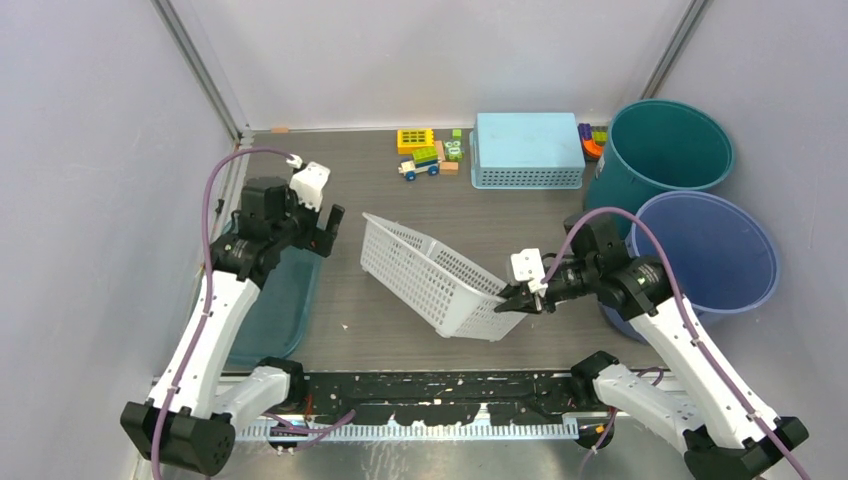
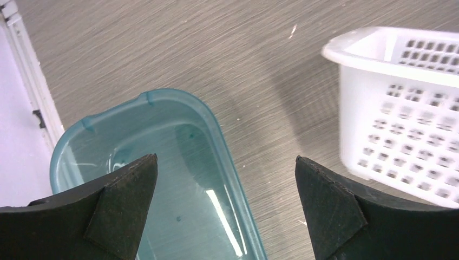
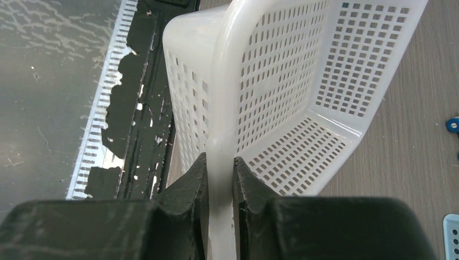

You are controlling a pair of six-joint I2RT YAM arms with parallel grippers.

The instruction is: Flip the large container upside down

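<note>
The large container is a white perforated basket (image 1: 430,275) in the middle of the table. It is tilted, its right end lifted and its opening turned toward the back right. My right gripper (image 1: 508,300) is shut on the rim at that raised end. In the right wrist view the fingers (image 3: 195,179) pinch the white rim of the basket (image 3: 303,81) between them. My left gripper (image 1: 330,228) hangs open to the left of the basket, not touching it. The left wrist view shows its jaws wide apart, with the left gripper (image 2: 226,162) above a teal tray (image 2: 162,141) and the basket (image 2: 400,108) at the right.
The teal tray (image 1: 285,300) lies at the table's left edge. At the back stand a light blue overturned basket (image 1: 527,148) and toy blocks (image 1: 425,152). A teal bucket (image 1: 660,150) and a blue bucket (image 1: 710,250) stand on the right. A black rail (image 1: 430,395) runs along the near edge.
</note>
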